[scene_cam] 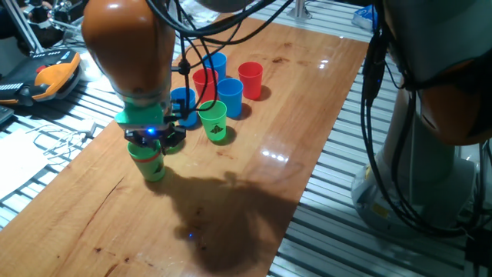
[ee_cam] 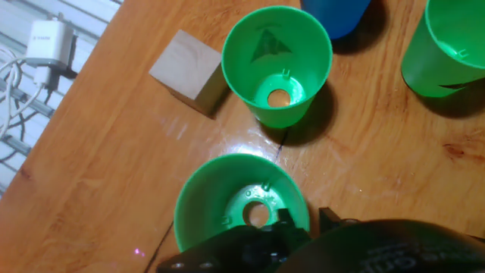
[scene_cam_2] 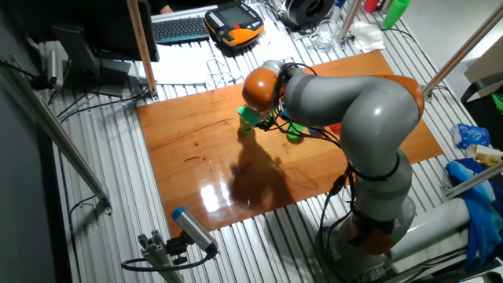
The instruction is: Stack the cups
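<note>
In the hand view, gripper (scene_cam: 151, 143) sits slightly open, can't tell if it's closing (touching green cup (scene_cam: 149, 162), maybe holding).

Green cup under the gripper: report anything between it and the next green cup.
Nothing visible. Bare table lies between the near cup and the far cup; the cube sits left of the far cup, off that line.
</note>
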`<state>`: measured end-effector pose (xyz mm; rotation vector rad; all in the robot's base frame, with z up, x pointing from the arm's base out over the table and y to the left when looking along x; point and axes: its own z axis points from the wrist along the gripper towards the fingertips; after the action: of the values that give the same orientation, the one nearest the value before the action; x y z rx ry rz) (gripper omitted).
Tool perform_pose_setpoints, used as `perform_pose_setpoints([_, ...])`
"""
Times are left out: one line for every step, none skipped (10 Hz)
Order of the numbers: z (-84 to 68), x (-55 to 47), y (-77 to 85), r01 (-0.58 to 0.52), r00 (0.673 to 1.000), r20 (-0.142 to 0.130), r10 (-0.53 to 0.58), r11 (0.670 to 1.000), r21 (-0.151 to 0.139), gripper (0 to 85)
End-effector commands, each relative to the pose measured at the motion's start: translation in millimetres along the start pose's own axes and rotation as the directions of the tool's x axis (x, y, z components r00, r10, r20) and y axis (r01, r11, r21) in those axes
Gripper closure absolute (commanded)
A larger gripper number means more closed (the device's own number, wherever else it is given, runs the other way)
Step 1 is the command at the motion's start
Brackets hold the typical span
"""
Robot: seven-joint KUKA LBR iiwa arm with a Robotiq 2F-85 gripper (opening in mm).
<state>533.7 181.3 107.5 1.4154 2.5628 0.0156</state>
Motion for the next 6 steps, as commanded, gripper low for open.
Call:
perform_pose_setpoints([0.1, 0.4, -0.2, 0.02, 0.999, -0.033, -0.02, 1.0, 0.002, 85.0])
perform_pose_setpoints([-0.9, 0.8, 0.2, 0.033, 0.998, -0.053, -0.033, 0.999, 0.008, 85.0])
perform_pose_setpoints([-3.8, 0.5, 1.4, 0.045, 0.996, -0.074, -0.045, 0.999, 0.003, 85.0])
perform_pose_setpoints([-11.4, -1.6, 3.4, 0.056, 0.992, -0.11, -0.057, 0.998, -0.008, 85.0])
perform_pose_setpoints([-21.8, -5.1, 4.2, 0.076, 0.99, -0.12, -0.076, 0.997, -0.003, 85.0])
perform_pose_setpoints([-33.4, -9.3, 4.3, 0.086, 0.989, -0.122, -0.086, 0.996, 0.0, 85.0])
